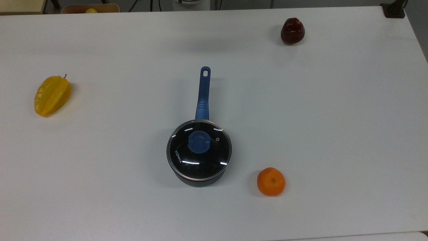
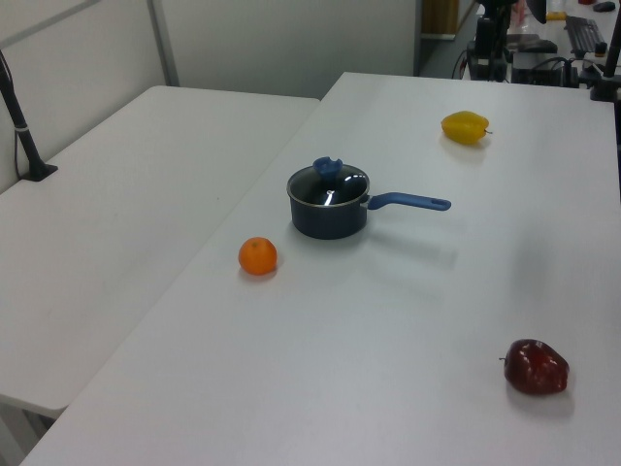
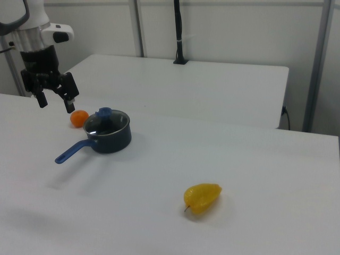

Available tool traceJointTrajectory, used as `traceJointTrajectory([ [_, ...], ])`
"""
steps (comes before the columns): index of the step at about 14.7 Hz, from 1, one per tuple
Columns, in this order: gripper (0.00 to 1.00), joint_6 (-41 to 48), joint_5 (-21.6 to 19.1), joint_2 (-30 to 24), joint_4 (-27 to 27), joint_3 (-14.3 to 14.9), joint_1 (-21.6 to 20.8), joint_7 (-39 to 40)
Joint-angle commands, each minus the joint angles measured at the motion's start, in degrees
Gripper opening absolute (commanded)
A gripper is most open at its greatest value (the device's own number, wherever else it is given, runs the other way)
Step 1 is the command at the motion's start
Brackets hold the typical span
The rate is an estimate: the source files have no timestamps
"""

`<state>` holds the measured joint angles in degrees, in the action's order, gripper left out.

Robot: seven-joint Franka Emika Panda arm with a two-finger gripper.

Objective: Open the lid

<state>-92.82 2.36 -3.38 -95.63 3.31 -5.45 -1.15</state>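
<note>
Pincer [image 3: 54,102] spread, hanging high well away from lid [image 3: 106,121]; could skid off knob [image 3: 104,112] if lowered off-centre.

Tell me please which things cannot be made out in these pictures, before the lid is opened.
- Inside of the saucepan: in the top view, reflections on the lid hide any contents.
- Arm above the gripper: cut off by the right view's top and left edges.
- Box behind the table: cut off by the top view's top edge, so its yellow contents stay unclear.
- Steam vent: too small for detail.
</note>
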Motion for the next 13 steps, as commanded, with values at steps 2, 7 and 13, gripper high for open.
traceJointTrajectory([
  [2, 1.0, 0.0, -1.4, 0.4, 0.6, 0.5, -0.2, 1.8],
  [7, 1.0, -9.2, -2.7, 1.6, -0.2, -0.1, -0.7, 1.3],
  [13, 1.0, -32.7, -3.4, 7.8, -2.6, -2.2, -1.7, -0.3],
])
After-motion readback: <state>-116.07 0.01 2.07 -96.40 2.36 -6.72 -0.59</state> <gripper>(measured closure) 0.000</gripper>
